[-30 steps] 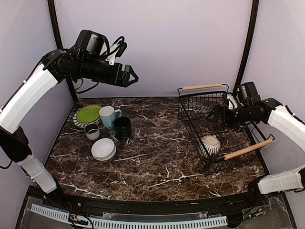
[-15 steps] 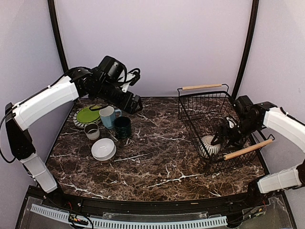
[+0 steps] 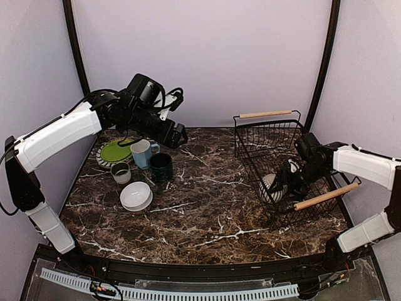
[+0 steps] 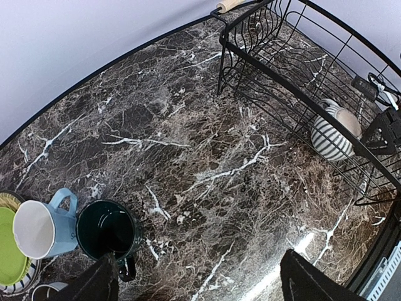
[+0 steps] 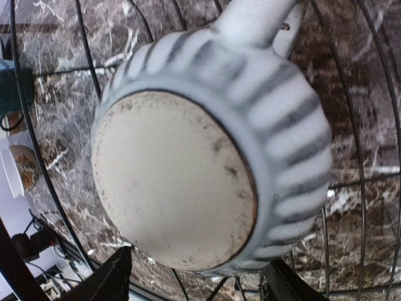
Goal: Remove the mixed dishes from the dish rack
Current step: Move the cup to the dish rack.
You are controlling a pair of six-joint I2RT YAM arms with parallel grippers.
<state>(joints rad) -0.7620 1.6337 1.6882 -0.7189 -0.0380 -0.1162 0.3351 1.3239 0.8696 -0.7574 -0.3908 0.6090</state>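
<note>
The dish rack [image 3: 257, 150] stood at the right of the table [image 3: 207, 207]. The only dish seen in it was the striped grey mug [image 3: 273, 188], tipped on its side with its foot toward your right gripper [image 3: 289, 182]. You did best to centre the mug between the fingers [image 5: 106, 279], clear of the wires, before closing and lifting straight up. That gripper was part shut about the mug; contact could not be told. Your left gripper [image 3: 178, 135], wide open, held nothing near the dark green mug [image 3: 161, 167].
</note>
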